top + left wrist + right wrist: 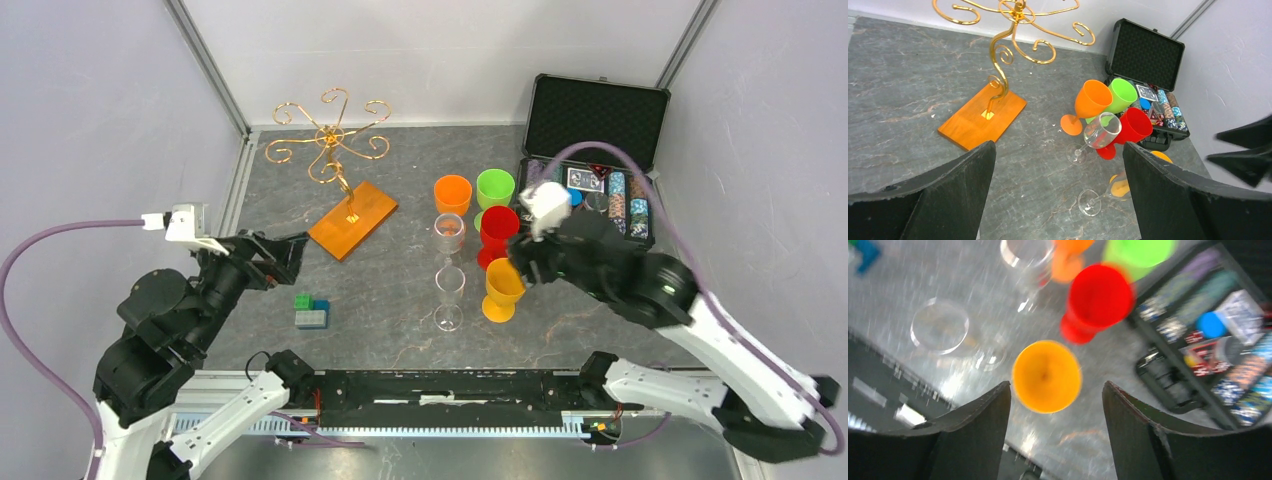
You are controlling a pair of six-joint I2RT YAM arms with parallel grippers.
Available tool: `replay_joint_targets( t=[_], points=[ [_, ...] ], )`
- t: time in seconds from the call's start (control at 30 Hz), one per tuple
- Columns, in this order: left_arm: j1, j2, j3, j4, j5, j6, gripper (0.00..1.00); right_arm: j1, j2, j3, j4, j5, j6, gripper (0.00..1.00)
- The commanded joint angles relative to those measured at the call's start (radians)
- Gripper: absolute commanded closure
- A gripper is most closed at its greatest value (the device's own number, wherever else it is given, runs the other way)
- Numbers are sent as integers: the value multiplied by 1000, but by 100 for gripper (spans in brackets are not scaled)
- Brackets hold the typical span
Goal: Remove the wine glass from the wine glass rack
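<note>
We held our right pincer parted over the yellow wine glass, leaving it standing free on the counter. The wine glass rack hung bare, and our left pincer gaped wide, idle.

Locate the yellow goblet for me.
In the top view the yellow goblet stands right of centre on the table, directly beneath the right gripper, with the red goblet behind it and a clear wine glass to its left.
</note>
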Motion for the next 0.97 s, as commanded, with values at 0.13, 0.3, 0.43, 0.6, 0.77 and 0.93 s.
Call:
replay_joint_targets(
  t=[0.13,0.3,0.43,0.6,0.77,0.93],
  points=[
    [-1,-54,70,-129,-103,-26,0,0,-433,-72,228,660,-30,22],
    [-1,-81,95,-180,-138,-53,0,0,-673,-174,387,877,-65,25],
    [-1,-105,109,-180,-146,-55,0,0,-772,-211,441,940,-89,26],
    [-2,-124,119,-178,-161,-62,0,0,-806,-228,437,966,-98,18],
    [-1,-121,139,-179,-164,-61,0,0,-818,-243,438,959,-102,18],
    [-1,-89,173,-202,-164,-72,0,0,-819,-245,447,957,-113,18]
  ],
)
